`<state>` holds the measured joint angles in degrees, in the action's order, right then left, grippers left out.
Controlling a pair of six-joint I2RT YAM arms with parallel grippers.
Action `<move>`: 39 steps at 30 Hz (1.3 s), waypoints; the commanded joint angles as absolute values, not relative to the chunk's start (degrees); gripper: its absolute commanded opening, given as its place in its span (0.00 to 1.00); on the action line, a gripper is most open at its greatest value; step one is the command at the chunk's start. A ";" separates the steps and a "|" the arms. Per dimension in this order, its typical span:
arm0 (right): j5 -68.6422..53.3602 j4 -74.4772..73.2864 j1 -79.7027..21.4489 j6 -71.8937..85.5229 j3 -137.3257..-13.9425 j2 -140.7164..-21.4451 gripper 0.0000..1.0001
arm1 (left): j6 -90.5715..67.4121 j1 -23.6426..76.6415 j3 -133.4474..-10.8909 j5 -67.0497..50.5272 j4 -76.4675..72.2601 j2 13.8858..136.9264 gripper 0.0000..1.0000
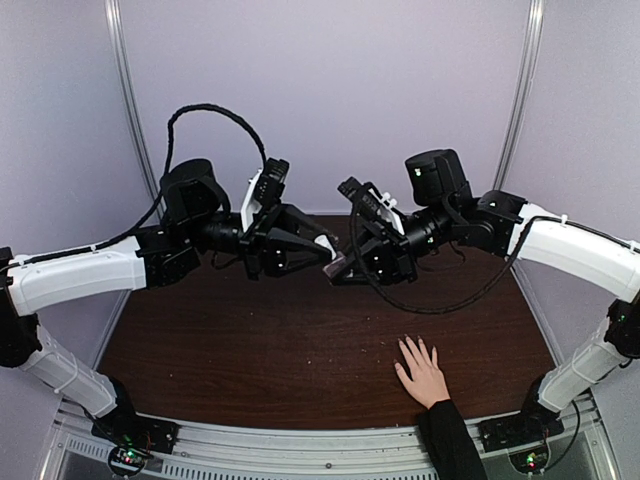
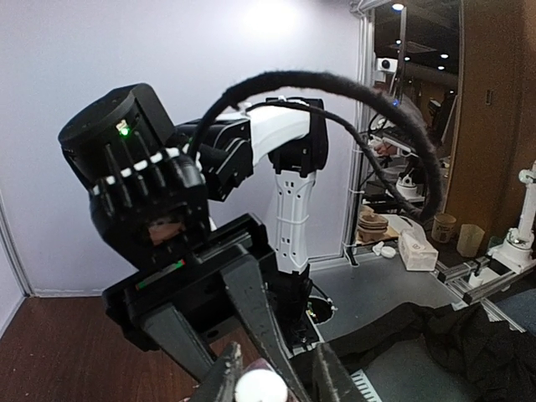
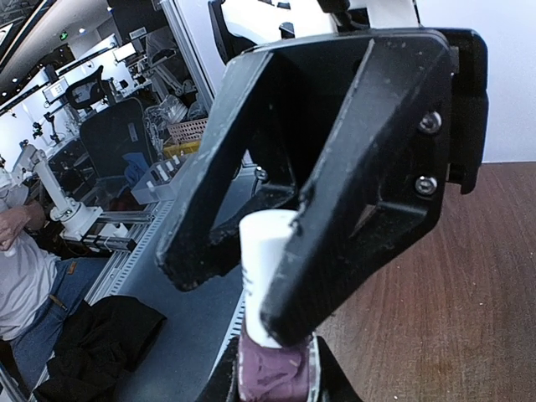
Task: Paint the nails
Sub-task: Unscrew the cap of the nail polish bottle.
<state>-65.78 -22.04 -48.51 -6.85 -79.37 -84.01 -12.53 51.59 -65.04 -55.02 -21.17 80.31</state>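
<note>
Left claw (image 1: 326, 252) pinches the pale cap (image 3: 266, 260) of the bottle (image 3: 270, 368) clamped in the right claw (image 1: 348, 268): likely uncapping. Next calls for a twist-off. Well below, the nails (image 1: 420, 345) rest by the desk's (image 1: 250, 340) near edge, toward its right corner.

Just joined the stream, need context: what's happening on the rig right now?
The right gripper holds a small polish bottle above the table. The left gripper has its fingers around the white cap, though a firm grip isn't clear. A hand lies flat on the table, fingers spread. The cap is on, so painting hasn't started.
</note>
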 commanded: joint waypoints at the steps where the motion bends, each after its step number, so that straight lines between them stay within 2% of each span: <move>1: -67.44 -20.08 -48.96 -5.63 -80.98 -84.12 0.00 | -13.09 51.75 -64.69 -54.92 -25.54 79.69 0.27; 10: -61.29 -15.18 -48.35 -4.23 -78.89 -81.46 0.00 | -14.11 51.77 -65.48 -51.55 -24.18 80.48 0.10; 17: -49.06 -15.79 -48.25 -5.55 -78.72 -79.28 0.00 | -14.25 51.77 -67.01 -44.64 -20.23 81.17 0.00; 27: -27.53 -14.96 -48.34 -5.39 -78.09 -78.75 0.00 | -17.27 51.77 -69.46 -26.52 -14.88 83.91 0.00; 34: -17.04 -12.90 -48.98 -5.20 -77.17 -79.39 0.00 | -22.93 51.98 -70.90 -14.75 -14.83 87.52 0.00; 39: -12.52 -12.61 -49.13 -5.10 -77.61 -80.77 0.00 | -25.62 52.18 -72.14 -10.49 -14.16 89.58 0.00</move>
<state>-19.77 -18.41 -48.90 -7.09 -76.73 -80.47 -23.64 52.03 -70.96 -17.69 -17.06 87.22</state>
